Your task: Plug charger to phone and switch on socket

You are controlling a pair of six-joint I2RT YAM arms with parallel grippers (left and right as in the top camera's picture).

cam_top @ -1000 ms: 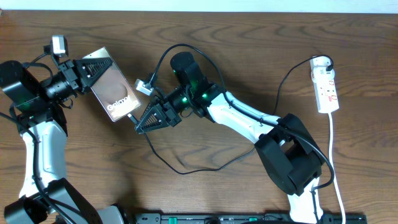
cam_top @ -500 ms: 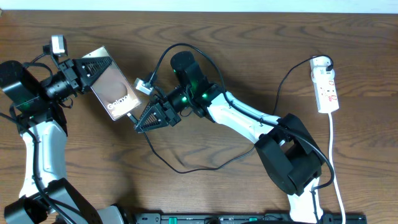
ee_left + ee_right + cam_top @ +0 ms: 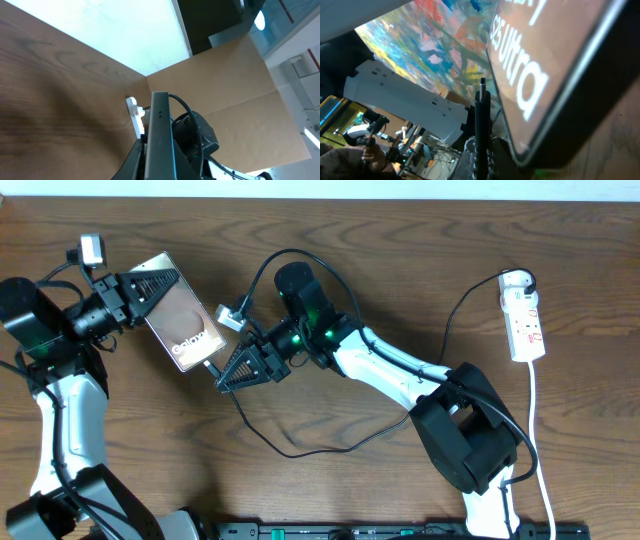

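Note:
The phone (image 3: 181,327) is a silvery-grey slab tilted up off the table at the upper left, its top end clamped in my left gripper (image 3: 150,283). In the left wrist view it shows edge-on (image 3: 160,135) between the fingers. My right gripper (image 3: 226,375) is shut on the charger's black plug tip (image 3: 482,107), right at the phone's lower end; in the right wrist view the screen (image 3: 545,60) with white "Ultra" text looms beside the tip. The black cable (image 3: 300,452) loops across the table. The white socket (image 3: 524,315) lies at the far right.
The socket's white cord (image 3: 538,450) runs down the right side towards the front edge. A black cable (image 3: 460,305) leads from the socket's top plug towards the centre. A black rail (image 3: 400,530) lines the front edge.
My right gripper has stayed still with the plug tip at the phone's lower end. The left arm and phone have barely moved.

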